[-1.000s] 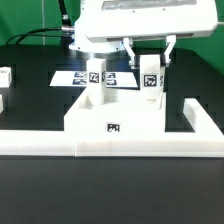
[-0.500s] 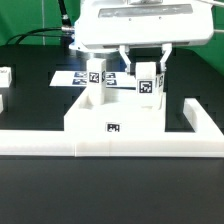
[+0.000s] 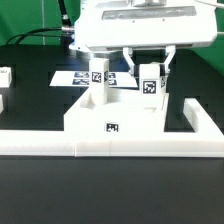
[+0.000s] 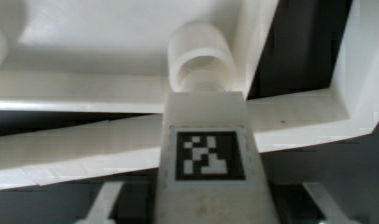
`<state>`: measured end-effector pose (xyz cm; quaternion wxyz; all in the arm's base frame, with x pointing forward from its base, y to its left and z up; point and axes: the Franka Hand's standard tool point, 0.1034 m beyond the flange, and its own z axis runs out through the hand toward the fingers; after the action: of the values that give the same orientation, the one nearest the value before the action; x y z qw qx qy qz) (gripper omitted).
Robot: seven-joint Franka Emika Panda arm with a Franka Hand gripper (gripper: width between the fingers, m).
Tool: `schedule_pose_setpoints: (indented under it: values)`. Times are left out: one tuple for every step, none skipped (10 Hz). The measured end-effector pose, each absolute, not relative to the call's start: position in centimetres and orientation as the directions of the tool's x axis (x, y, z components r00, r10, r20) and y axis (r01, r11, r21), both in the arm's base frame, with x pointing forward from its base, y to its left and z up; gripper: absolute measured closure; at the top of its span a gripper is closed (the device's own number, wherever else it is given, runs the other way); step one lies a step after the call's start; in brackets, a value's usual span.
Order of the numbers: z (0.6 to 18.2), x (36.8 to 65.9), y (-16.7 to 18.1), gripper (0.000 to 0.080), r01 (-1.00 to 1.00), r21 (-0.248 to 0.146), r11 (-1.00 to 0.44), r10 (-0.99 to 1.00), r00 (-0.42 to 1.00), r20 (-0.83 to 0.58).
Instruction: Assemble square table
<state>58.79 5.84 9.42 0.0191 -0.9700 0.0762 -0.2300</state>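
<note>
The square table's white panel [image 3: 115, 112] lies flat, a small tag on its front edge. One white tagged leg [image 3: 97, 84] stands on its left rear part. Over the panel's right side a second tagged leg [image 3: 152, 84] is held slightly tilted, and my gripper [image 3: 150, 67] comes down from above, shut on it, a finger on each side. The wrist view shows this leg [image 4: 207, 135] running between my gripper's [image 4: 207, 208] fingers, its tag facing the camera and its far end over the panel [image 4: 88, 45].
A long low white L-shaped rail [image 3: 110, 146] runs along the front and up the exterior view's right side [image 3: 203, 120]. The marker board [image 3: 72, 77] lies behind the panel. Another white tagged part [image 3: 5, 76] sits at the exterior view's left edge.
The gripper and the held leg have shifted down a little. The panel has turned slightly and the other leg has shifted a little right.
</note>
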Motion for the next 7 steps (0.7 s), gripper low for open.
schedule_pose_setpoints:
  values:
    - [9.4,58.8,5.7,0.0503,-0.141,-0.072,-0.987,-0.158,0.883,0.442]
    - [9.4,58.8,5.5,0.0503,-0.144,-0.072,-0.987,-0.161,0.883,0.441]
    - [9.5,58.8,5.3,0.0503,-0.145,-0.072,-0.987,-0.162,0.882,0.442]
    - [9.6,58.8,4.9,0.0503,-0.152,-0.072,-0.986,-0.168,0.881,0.443]
    - [9.5,58.8,4.7,0.0503,-0.155,-0.071,-0.985,-0.170,0.881,0.442]
    - [9.0,58.8,4.7,0.0503,-0.155,-0.069,-0.986,-0.169,0.883,0.437]
    - [8.4,58.8,4.9,0.0503,-0.154,-0.066,-0.986,-0.167,0.886,0.432]
